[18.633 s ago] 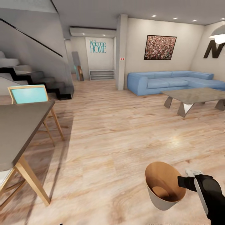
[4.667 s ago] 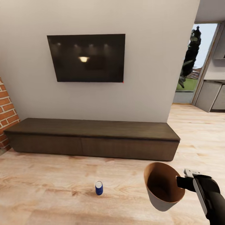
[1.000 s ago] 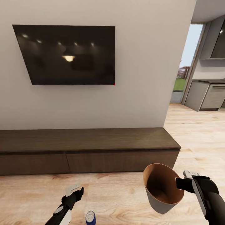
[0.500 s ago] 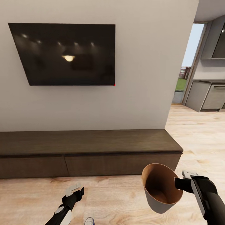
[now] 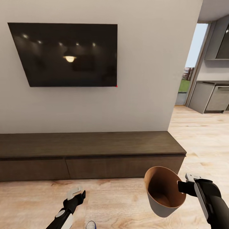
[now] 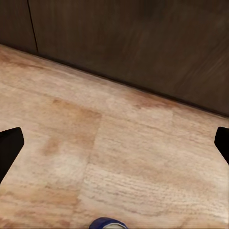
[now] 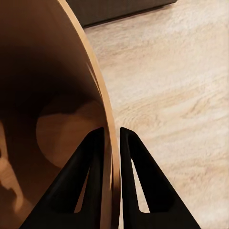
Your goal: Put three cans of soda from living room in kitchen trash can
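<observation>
With the blue can (image 5: 91, 225) on the floor at the head view's bottom edge, just beside the wide-open left gripper (image 5: 76, 192), a careless reach risked toppling it, while the right gripper (image 5: 186, 183), pinching the empty trash can's (image 5: 163, 210) rim, might let the bin slip.

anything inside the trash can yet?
No cans visible inside the trash can: the head view and right wrist view show bare brown wall and floor. The near wall hides part of the bottom. The right gripper pinches its rim; the blue can stands on the floor.
</observation>
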Motion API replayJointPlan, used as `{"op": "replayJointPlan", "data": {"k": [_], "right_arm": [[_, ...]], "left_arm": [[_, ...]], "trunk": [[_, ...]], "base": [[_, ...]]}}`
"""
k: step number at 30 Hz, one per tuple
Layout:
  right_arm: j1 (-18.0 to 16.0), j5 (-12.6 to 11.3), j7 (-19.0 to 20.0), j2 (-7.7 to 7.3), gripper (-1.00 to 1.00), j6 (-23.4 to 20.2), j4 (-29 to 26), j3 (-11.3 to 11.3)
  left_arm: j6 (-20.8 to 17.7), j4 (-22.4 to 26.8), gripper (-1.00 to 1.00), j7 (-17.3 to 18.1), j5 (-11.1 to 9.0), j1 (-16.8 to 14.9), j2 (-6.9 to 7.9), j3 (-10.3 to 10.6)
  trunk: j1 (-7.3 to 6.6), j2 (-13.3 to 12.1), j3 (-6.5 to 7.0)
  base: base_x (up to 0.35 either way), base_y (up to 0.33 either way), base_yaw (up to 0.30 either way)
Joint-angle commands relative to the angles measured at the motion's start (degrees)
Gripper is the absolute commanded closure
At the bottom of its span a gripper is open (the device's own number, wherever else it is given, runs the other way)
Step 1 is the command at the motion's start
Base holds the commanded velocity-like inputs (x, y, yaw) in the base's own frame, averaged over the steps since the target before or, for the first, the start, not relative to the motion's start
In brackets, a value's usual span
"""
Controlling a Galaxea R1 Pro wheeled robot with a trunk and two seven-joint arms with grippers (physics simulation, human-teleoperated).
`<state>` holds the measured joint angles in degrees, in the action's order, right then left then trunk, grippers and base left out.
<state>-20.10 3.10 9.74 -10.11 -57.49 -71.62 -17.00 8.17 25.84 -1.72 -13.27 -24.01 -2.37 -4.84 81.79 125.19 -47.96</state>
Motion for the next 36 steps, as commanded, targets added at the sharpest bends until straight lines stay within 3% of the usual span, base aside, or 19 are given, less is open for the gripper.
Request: {"op": "replayJointPlan", "data": {"k": [1, 12, 18, 22, 36], "right_arm": [[-0.02, -0.95, 0.37, 0.0, 1.0, -0.05, -0.01, -0.01], [-0.02, -0.92, 0.37, 0.0, 1.0, -0.04, -0.01, 0.0], [-0.02, -0.91, 0.37, 0.0, 1.0, -0.04, -0.01, -0.01], [-0.02, -0.91, 0.37, 0.0, 1.0, -0.05, -0.01, -0.03], [-0.02, -0.9, 0.37, 0.0, 1.0, -0.05, -0.01, 0.0]], "left_arm": [[0.0, 0.0, -1.0, 0.02, 0.0, 0.01, 0.0, 0.0], [0.0, 0.0, -1.0, 0.07, 0.0, 0.01, 0.0, 0.04], [0.04, 0.0, -1.0, 0.07, 0.0, 0.01, 0.0, 2.46], [0.08, 0.0, -1.0, 0.06, 0.0, 0.01, 0.0, 3.0], [0.07, 0.0, -1.0, 0.05, 0.0, 0.01, 0.0, 3.26]], "trunk": [[0.0, 0.0, -0.08], [0.0, 0.0, -1.06], [0.0, 0.0, -1.61], [0.0, 0.0, -1.98], [0.0, 0.0, -3.27]], "base": [[0.0, 0.0, 0.0], [0.0, 0.0, 0.0], [0.0, 0.0, 0.0], [0.0, 0.0, 0.0], [0.0, 0.0, 0.0]]}}
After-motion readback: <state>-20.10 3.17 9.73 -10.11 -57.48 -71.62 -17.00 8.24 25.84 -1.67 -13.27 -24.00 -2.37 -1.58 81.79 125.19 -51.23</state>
